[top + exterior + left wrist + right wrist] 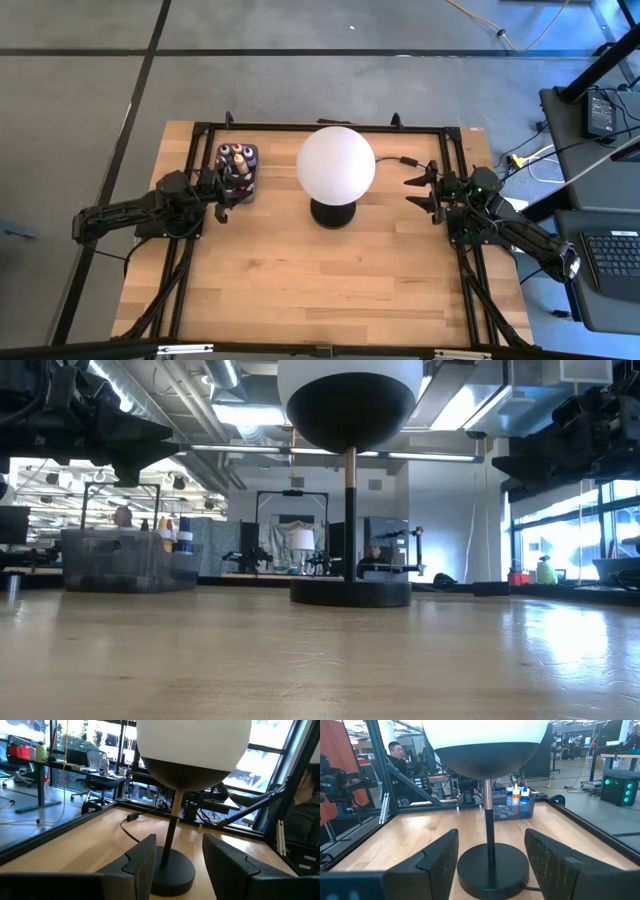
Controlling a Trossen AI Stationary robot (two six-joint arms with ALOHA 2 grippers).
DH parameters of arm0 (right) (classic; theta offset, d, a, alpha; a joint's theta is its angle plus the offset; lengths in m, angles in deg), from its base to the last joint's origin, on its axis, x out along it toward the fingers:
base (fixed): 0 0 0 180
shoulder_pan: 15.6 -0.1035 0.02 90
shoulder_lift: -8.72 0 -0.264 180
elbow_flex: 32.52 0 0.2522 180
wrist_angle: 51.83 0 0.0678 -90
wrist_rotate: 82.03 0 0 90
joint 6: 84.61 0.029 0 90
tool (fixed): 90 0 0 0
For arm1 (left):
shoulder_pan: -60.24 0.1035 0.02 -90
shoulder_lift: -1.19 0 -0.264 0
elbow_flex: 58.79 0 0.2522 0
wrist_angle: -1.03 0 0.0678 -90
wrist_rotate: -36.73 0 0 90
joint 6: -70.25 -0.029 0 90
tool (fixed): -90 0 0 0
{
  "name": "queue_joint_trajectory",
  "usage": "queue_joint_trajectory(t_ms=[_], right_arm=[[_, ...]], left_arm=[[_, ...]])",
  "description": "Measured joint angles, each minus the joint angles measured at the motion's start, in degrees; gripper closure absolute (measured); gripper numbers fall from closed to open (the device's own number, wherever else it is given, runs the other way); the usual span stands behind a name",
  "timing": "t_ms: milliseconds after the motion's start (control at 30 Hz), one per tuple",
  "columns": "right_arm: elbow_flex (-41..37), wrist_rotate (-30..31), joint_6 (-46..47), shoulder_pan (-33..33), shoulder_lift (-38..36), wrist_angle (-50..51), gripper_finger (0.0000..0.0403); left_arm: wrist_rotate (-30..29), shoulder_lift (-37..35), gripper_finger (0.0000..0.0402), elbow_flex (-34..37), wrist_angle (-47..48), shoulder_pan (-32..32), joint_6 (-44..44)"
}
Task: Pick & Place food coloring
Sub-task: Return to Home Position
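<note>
High view: food coloring (237, 157) stands in a dark tray (250, 190) on the table (300, 270), left of the globe lamp (335, 162).
High view, hands: left hand (230, 192) is open at the tray's edge; right hand (412, 192) is open, well apart beyond the lamp.
Low view: bottle caps rise above the tray wall.
Left wrist view: left hand is spread, with the lamp ahead.
Right wrist view: right hand is spread, with the bottles behind the lamp stem.

You have no legible text, brand, number or sign in any view. Any print on the small dropper bottles of food coloring (237, 157), in the dark grey rectangular tray (252, 190) left of centre in the high view, is too small to read. So are the keys of the open black laptop (612, 255) at its right edge.
</note>
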Motion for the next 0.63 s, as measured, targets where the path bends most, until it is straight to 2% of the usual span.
queue_joint_trajectory(t_ms=[633], right_arm=[[0.0, 0.0, 0.02, -0.01, 0.01, 0.0, 0.0172]], left_arm=[[0.0, 0.0, 0.0247, 0.0, 0.0, 0.0, 0.0]])
